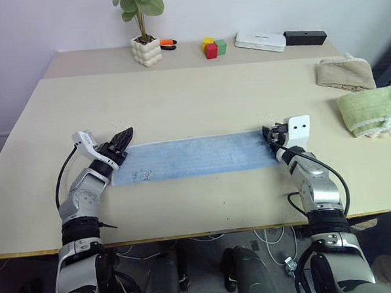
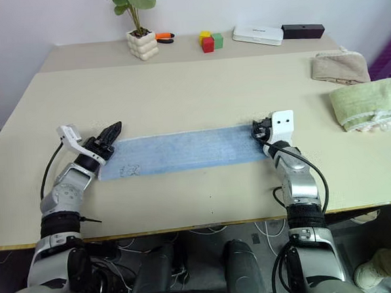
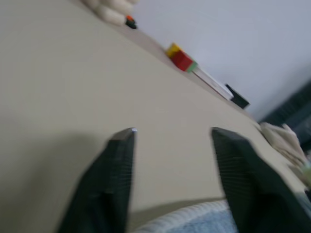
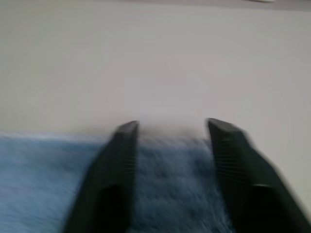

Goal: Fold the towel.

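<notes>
The light blue towel [image 1: 196, 156] lies flat on the table as a long narrow strip, with a small dark print near its left end. My left gripper [image 1: 123, 138] sits at the strip's left end, at its far corner. In the left wrist view its fingers [image 3: 119, 160] stand apart with nothing between them, and the towel's pale edge [image 3: 194, 221] lies just below them. My right gripper [image 1: 268, 135] is at the strip's right end. It is open too, its fingers [image 4: 121, 160] spread over the blue cloth [image 4: 48, 184].
A beige folded towel [image 1: 344, 73] and a light green folded towel [image 1: 372, 109] lie at the right of the table. Along the far side stand a potted plant [image 1: 146, 49], coloured blocks [image 1: 212, 48], a white box [image 1: 260, 41] and a black box [image 1: 305, 37].
</notes>
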Controlling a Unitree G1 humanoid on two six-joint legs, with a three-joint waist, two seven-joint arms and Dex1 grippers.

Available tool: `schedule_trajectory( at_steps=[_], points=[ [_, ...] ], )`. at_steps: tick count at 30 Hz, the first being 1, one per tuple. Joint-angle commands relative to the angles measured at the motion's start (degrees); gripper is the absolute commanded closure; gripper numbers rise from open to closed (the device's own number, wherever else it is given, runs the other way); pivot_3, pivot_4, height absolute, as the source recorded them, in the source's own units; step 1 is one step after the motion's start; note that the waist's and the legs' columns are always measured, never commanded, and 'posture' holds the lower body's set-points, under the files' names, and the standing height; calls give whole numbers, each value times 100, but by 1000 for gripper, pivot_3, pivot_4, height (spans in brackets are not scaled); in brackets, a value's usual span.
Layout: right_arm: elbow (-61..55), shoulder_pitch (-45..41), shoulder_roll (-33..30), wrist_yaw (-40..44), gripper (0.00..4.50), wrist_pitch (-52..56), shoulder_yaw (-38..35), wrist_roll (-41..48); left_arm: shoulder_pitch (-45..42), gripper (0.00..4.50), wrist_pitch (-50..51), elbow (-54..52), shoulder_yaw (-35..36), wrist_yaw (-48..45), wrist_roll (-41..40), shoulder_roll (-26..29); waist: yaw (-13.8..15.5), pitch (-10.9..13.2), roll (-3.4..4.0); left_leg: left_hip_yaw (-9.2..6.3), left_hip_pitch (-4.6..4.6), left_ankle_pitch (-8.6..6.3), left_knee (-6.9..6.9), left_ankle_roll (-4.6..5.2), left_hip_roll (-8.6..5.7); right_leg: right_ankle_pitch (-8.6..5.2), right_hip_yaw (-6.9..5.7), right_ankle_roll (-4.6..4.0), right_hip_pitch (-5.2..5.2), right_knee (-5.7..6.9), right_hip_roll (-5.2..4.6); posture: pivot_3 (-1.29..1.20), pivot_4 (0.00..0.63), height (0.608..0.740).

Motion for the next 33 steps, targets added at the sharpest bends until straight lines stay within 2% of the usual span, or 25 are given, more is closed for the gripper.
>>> schedule_trajectory(
  at_steps=[1,3,5,9,12,16,24,33],
  points=[
    [-1169,124,-102,-31,84,1137,-739,1166,-68,26,-203,-294,-358,-735,318,497,23,0,0,-3,0,0,0,0,0,0,0,0,-1,-1,0,0,150,740],
    [-1816,257,-98,-249,13,2013,-1220,1997,-55,0,-372,-416,-673,-1313,560,834,43,1,0,-16,-6,-1,0,1,0,0,-1,0,-4,-3,-1,0,150,740],
    [-2175,349,-114,-418,13,2544,-1480,2472,-70,0,-443,-450,-827,-1578,667,1014,38,0,1,-22,-13,-18,0,28,1,0,-2,-2,-8,-7,-4,0,150,740],
    [-3329,1118,27,-1430,13,3998,-2470,4595,-137,0,-22,-935,-1030,-2798,356,1641,43,0,2,-29,-19,-28,-7,40,8,-1,-6,-6,-15,-9,-5,0,150,740],
    [-3668,1815,-46,-2025,13,4331,-2835,5347,-90,0,318,-1219,-1112,-3591,46,1927,26,0,4,-31,-24,-28,-14,41,7,-2,-7,-7,-19,-16,-6,0,150,740],
    [-3845,2294,231,-2930,13,4118,-2980,6372,-56,0,211,-1283,-1131,-4026,69,2029,22,-1,12,-28,-20,-29,-14,41,8,-10,-4,-22,-16,-27,-5,0,150,740],
    [-3591,2619,274,-3333,13,3724,-2403,6417,-192,0,242,-1398,-1207,-3966,83,1851,25,0,12,-29,-23,-33,-26,50,6,-8,-3,-20,-4,-70,-2,0,150,740],
    [-2479,1954,115,-3031,13,3283,-2015,6076,151,0,407,-1948,-1062,-3684,-69,1879,7,-2,10,-29,-17,-34,-25,53,5,-7,-4,-24,7,-82,-1,0,150,740]
  ],
)
